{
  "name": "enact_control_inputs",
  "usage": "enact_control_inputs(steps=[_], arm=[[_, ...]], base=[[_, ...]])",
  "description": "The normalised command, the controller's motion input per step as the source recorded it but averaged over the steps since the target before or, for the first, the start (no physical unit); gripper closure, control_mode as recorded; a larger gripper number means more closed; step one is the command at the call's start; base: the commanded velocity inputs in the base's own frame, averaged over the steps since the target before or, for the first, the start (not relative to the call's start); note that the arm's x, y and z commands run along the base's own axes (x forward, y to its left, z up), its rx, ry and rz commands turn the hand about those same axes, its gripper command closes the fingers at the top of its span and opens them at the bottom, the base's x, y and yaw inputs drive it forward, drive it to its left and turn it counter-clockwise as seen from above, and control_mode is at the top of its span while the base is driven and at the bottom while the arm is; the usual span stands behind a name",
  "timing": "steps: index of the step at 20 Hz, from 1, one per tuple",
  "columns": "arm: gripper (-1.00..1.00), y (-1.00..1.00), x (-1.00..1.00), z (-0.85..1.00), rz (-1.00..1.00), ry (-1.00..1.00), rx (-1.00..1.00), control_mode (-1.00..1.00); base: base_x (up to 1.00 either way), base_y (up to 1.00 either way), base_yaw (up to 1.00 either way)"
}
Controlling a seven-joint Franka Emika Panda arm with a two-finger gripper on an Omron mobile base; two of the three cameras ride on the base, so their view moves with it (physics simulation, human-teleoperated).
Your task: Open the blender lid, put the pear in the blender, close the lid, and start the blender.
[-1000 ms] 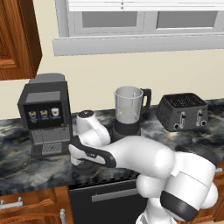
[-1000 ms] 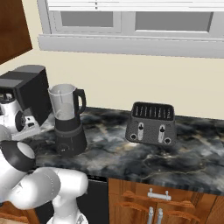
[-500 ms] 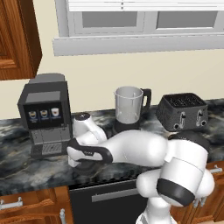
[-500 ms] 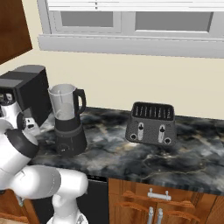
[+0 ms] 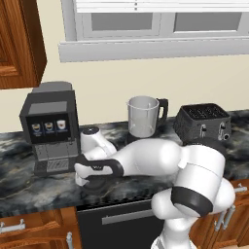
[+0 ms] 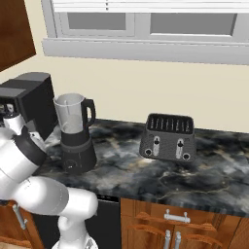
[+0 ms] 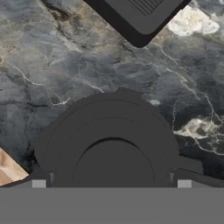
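Note:
The blender (image 5: 144, 120) stands at the back of the counter, its clear jar open at the top; it is also in the right base view as the blender (image 6: 74, 131). The black round blender lid (image 7: 109, 144) lies flat on the dark marble near the counter's front edge, in front of the coffee machine. My gripper (image 7: 111, 183) hangs straight over it, open, one fingertip at each side of the raised knob. From the left base view the gripper (image 5: 90, 182) points down onto the lid (image 5: 101, 188). The pear is out of view.
The boxy grey coffee machine (image 5: 50, 127) stands just behind my hand, and its drip tray (image 7: 140, 17) is close to the lid. A dark toaster (image 6: 168, 138) sits to the right of the blender. The counter's front edge (image 7: 8, 171) is near the lid.
My hand has sunk from above the counter down to the marble in front of the coffee machine. The jaws have stayed wide.

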Motion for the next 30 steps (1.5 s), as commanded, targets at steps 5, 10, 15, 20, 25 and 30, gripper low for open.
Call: enact_control_inputs(steps=[5, 10, 15, 20, 25, 30], arm=[[1.00, 0.00, 0.00, -0.33, 0.00, 0.01, 0.00, -1.00], [1.00, -0.03, 0.00, -0.30, 0.00, 0.00, 0.01, -1.00], [1.00, -0.11, 0.00, -0.09, 0.00, 0.00, 0.05, -1.00], [1.00, -0.08, 0.00, 0.00, 0.00, 0.00, 0.02, -1.00], [1.00, -0.10, -0.09, 0.48, 0.00, -0.11, 0.03, -1.00], [1.00, -0.20, -0.13, 1.00, -0.04, -0.19, 0.00, -1.00]], base=[[0.00, 0.00, 0.00], [0.00, 0.00, 0.00], [0.00, 0.00, 0.00], [0.00, 0.00, 0.00], [0.00, 0.00, 0.00], [0.00, 0.00, 0.00]])
